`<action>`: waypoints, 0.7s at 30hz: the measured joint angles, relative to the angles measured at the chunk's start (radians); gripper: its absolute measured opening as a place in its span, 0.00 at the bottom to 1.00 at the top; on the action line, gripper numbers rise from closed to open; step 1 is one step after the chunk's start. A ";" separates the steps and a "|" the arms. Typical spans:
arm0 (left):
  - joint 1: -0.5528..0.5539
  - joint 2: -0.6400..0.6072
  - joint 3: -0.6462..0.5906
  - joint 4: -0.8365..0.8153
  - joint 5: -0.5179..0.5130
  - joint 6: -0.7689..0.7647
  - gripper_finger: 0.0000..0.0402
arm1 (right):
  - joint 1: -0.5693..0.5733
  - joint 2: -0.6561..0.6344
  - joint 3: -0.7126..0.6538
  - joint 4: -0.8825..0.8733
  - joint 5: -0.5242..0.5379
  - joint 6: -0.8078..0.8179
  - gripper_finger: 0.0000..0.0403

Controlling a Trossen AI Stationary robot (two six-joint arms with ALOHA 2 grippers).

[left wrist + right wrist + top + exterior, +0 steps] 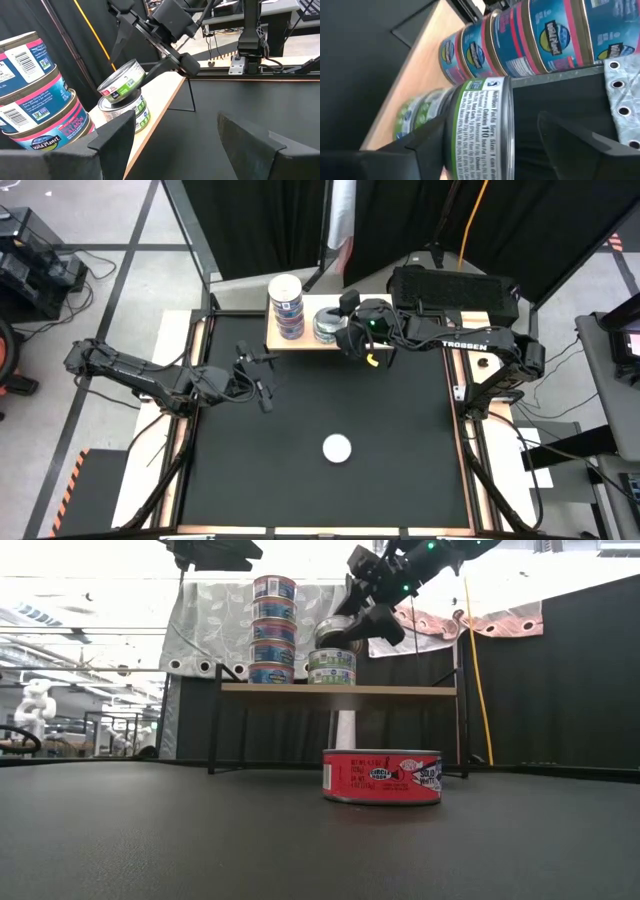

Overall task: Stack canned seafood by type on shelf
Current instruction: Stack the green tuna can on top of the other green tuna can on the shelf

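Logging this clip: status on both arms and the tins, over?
Right gripper open around green tin, tilted over the green tin on shelf. Left gripper open, idle above table. Blue stack up; red tin left on table. Nothing blocking.

Right hand (345, 632) reaches forward from its bent arm, fingers open around a tilted tin. Left hand (262, 376) hangs idle, fingers spread.

- Shelf (400, 340) left end blocked: tall blue can stack (286, 305), green cans (327, 326) beside it w/ right end effector (352, 332).
- Shelf right part bare.
- Surface (400, 440) open except red can (337, 448).
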 joint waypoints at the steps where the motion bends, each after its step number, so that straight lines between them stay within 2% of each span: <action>1: 0.000 0.000 0.000 0.000 0.000 0.000 0.70 | 0.000 0.000 0.000 0.003 -0.011 0.009 0.72; 6: 0.000 0.000 0.000 0.000 0.000 -0.001 0.70 | -0.006 0.000 0.000 0.026 -0.045 0.060 0.79; 14: 0.000 0.000 0.000 -0.001 0.002 -0.001 0.70 | -0.044 0.000 0.000 0.037 -0.118 0.154 0.79; 21: -0.001 0.000 0.000 -0.001 0.045 -0.002 0.70 | -0.062 0.000 0.000 0.034 -0.137 0.173 0.79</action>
